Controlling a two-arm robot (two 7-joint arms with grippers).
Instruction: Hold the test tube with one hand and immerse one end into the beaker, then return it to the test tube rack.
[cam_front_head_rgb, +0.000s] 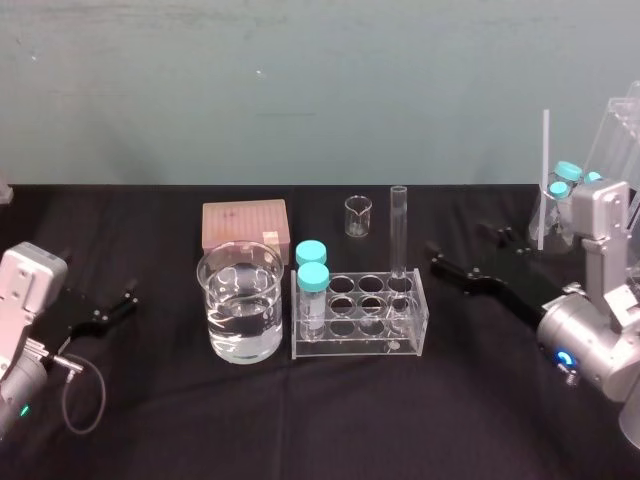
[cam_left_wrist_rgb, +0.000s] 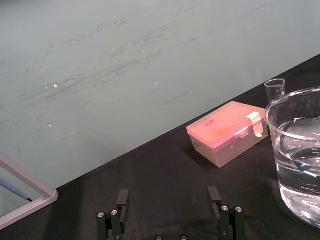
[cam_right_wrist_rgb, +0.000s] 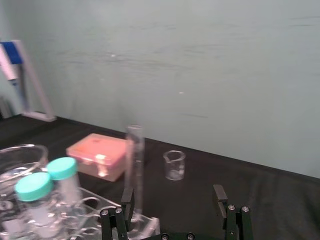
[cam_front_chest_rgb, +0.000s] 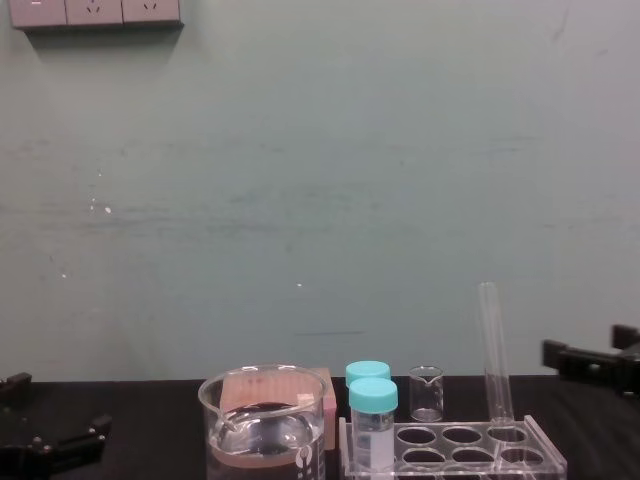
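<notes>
Test tube (cam_front_head_rgb: 399, 232): clear, capless, upright in the upper-right hole of the test tube rack (cam_front_head_rgb: 357, 344), frame centre. Beaker (cam_front_head_rgb: 240, 300): clear, roughly half full of clear liquid, immediately left of the rack.

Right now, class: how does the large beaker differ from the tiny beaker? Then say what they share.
Size: the large beaker is far wider and taller than the tiny beaker. Contents: the large beaker holds clear liquid; the tiny beaker looks empty. Place: the large beaker stands just left of the test tube rack; the tiny beaker stands behind it. Both are clear glass and upright.
</notes>
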